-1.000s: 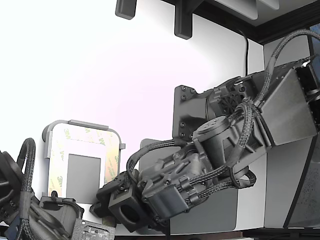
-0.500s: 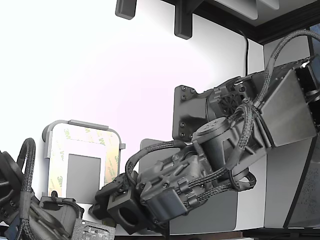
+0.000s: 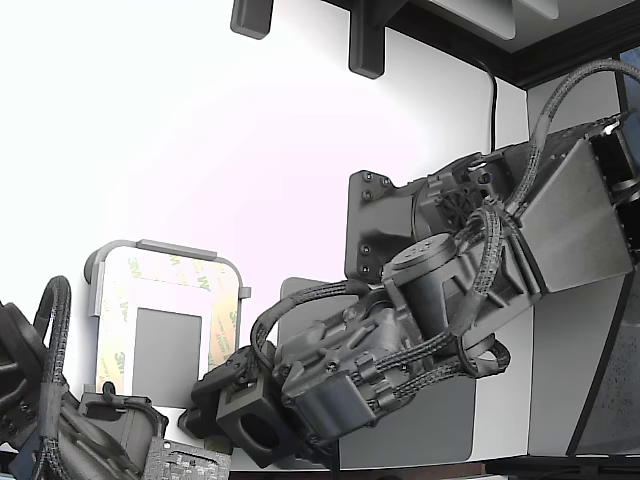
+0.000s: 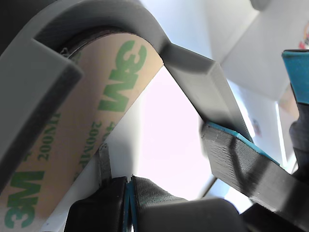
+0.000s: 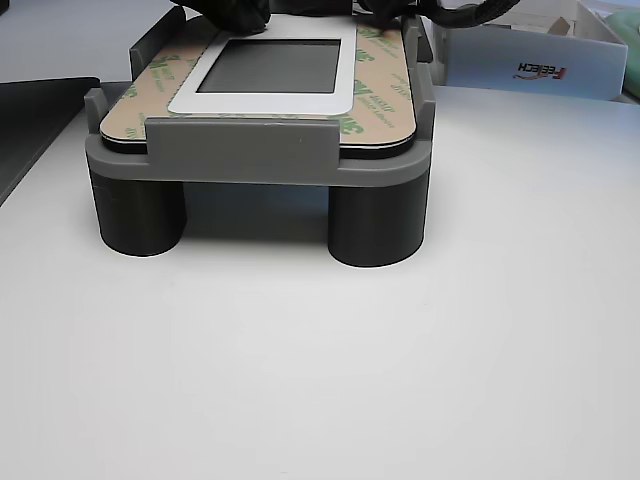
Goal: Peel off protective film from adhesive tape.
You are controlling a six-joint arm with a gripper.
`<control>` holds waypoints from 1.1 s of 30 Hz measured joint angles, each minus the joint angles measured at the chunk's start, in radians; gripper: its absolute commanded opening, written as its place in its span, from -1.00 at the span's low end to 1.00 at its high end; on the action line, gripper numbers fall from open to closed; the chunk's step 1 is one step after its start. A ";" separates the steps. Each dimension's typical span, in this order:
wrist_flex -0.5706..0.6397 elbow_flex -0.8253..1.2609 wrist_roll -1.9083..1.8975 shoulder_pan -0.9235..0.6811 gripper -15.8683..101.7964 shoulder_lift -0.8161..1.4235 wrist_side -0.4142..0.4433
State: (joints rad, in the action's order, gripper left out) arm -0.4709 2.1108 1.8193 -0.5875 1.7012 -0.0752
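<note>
My gripper (image 4: 159, 186) sits low at the tray (image 5: 240, 150) corner, but my own arm blocks it in the exterior view, and up close the fingers blur together, so I can't tell whether they're spread or pinching. The protective film (image 4: 91, 116) curves right beside me, 3M logos showing, lying flat around the dark grey panel (image 5: 272, 66).

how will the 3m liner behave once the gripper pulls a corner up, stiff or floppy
Probably floppy: the protective film looks like thin printed paper lying flat around the dark panel. It may tear, being narrow strips. The fixture on stout legs seems unlikely to tip.
</note>
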 measured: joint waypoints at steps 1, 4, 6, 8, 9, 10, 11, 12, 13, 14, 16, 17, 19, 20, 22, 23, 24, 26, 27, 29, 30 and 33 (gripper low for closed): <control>-0.002 0.000 0.000 0.000 -0.92 0.000 0.000; -0.015 -0.006 -0.008 0.000 -0.92 0.000 0.000; -0.021 -0.009 -0.011 0.000 -0.92 0.000 0.000; -0.021 -0.009 -0.012 0.000 -0.92 0.000 0.000; -0.020 -0.009 -0.012 0.000 -0.92 0.000 0.000; -0.020 -0.009 -0.014 0.000 -0.92 0.000 0.000; -0.020 -0.009 -0.015 0.000 -0.92 0.000 0.000; -0.020 -0.009 -0.015 0.000 -0.92 0.000 0.000; -0.020 -0.009 -0.017 0.000 -0.92 0.002 0.000; -0.020 -0.009 -0.017 0.000 -0.92 0.002 0.000; -0.020 -0.009 -0.017 0.000 -0.92 0.002 0.000; -0.018 -0.009 -0.017 0.000 -0.92 0.002 0.000; -0.015 -0.009 -0.009 0.000 -0.92 0.002 0.000; -0.014 -0.009 -0.005 0.000 -0.92 0.002 0.002; -0.014 -0.017 -0.002 0.000 -0.92 -0.003 0.003; -0.018 -0.023 0.000 0.000 -0.92 -0.005 0.003; -0.020 -0.028 0.002 0.000 -0.92 -0.006 0.003; -0.021 -0.028 0.003 0.000 -0.92 -0.006 0.003; -0.018 -0.026 0.003 0.000 -0.92 -0.006 0.003; 0.003 -0.005 0.003 0.000 -0.92 -0.005 0.003; 0.017 0.009 0.003 0.000 -0.92 0.002 0.003; 0.044 0.029 0.003 0.000 -0.92 0.009 0.002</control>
State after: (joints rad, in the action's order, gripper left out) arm -0.4264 2.1399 1.8224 -0.5875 1.7104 -0.0736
